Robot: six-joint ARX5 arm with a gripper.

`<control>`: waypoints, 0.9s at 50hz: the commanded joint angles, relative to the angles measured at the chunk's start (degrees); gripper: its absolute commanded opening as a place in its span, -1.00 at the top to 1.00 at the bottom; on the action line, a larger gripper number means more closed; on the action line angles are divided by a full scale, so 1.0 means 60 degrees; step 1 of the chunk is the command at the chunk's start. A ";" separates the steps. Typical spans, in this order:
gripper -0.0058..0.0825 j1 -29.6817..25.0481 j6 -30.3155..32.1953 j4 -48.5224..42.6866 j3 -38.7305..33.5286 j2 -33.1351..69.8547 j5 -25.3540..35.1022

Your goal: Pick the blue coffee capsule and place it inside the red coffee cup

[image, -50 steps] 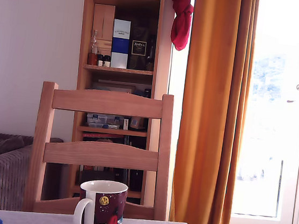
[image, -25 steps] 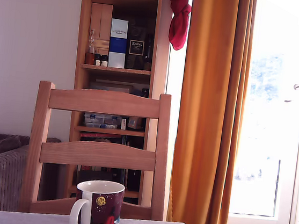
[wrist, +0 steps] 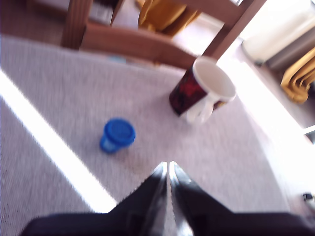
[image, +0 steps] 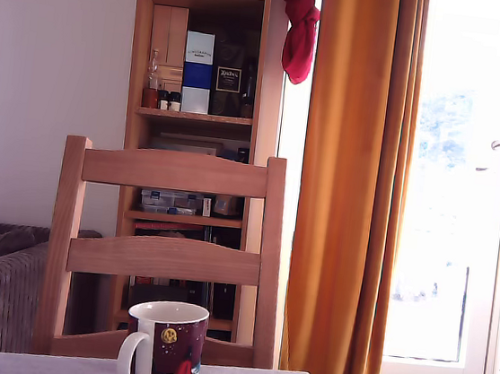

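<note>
The black claw (wrist: 168,167), pressed closed and empty, hovers over the grey tabletop (wrist: 59,98); the small bright blue tapered capsule (wrist: 117,135) stands apart from the dark red ceramic mug (wrist: 201,93), nearer the claw.

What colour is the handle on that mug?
White, against a dark red body; the red coffee cup shows it best in the exterior view.
</note>
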 commanded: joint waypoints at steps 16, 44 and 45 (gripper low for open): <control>-0.74 -0.0696 0.0281 -0.0142 0.1541 0.3013 -0.0896; -0.94 -0.1158 0.1086 -0.0317 0.3486 0.6244 -0.1614; -0.94 -0.1169 0.1133 -0.0339 0.3512 0.6288 -0.1610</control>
